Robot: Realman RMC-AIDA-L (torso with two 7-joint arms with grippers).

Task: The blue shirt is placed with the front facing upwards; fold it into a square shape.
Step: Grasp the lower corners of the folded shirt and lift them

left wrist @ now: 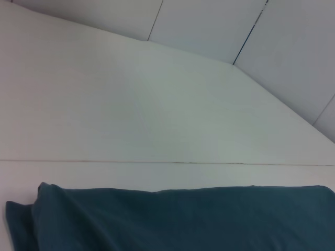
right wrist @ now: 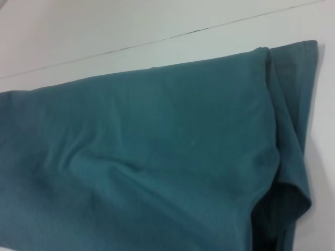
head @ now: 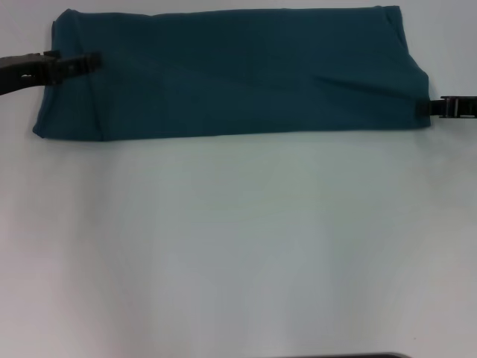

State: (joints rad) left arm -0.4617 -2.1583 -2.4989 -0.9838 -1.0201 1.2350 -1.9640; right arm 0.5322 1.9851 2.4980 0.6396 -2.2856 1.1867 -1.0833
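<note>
Teal blue shirt [head: 231, 74] folded into long band, far across white surface [head: 238, 246], long axis left-right; left hand [head: 83, 62] over its left end, right hand [head: 436, 107] touching right end; left hand open, holding nothing; grip of right: cannot tell

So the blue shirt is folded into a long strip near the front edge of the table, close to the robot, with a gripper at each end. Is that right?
Not quite. The head view shows the blue shirt folded into a long strip at the far side of the table, away from the robot, not near its front edge. The rest holds: the left gripper is at one end, the right gripper at the other.
</note>
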